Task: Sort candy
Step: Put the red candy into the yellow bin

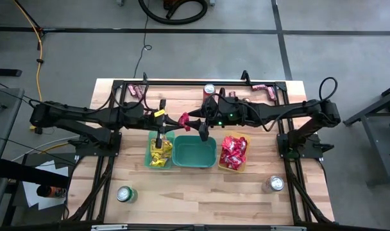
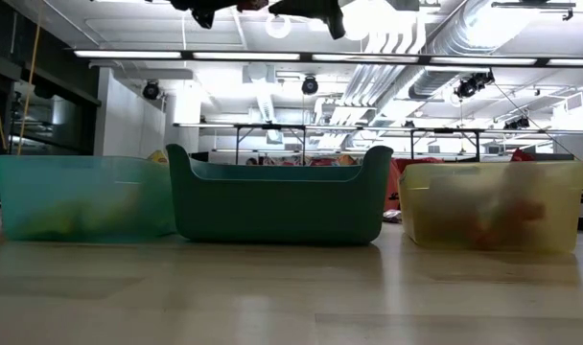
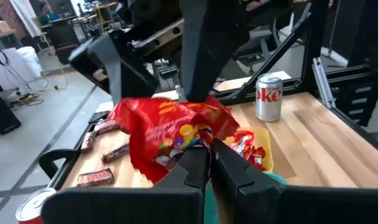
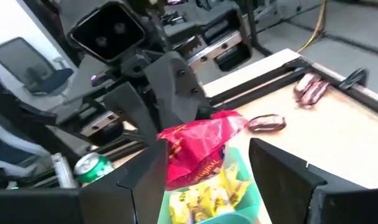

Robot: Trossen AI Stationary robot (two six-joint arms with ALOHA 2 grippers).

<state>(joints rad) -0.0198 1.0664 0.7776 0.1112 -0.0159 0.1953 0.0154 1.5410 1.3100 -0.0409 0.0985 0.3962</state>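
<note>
Left gripper (image 3: 209, 163) clenched on crinkly red candy packet (image 1: 183, 120); right gripper (image 4: 204, 180) released at its 3 o'clock, above wooden worktop (image 1: 182, 192).

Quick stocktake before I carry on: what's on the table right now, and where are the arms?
Red packet: one, red, held in the left gripper above the middle bin.
Yellow packets: several, in the left bin.
Red packets: a heap, in the right, yellow bin.
Middle bin: one, dark green; nothing seen inside.
Brown bars: several, along the table's far edge.
Cans: three; green near left, silver near right, red-topped far centre.
Left gripper: shut on the red packet.
Right gripper: open, over the middle bin.
</note>
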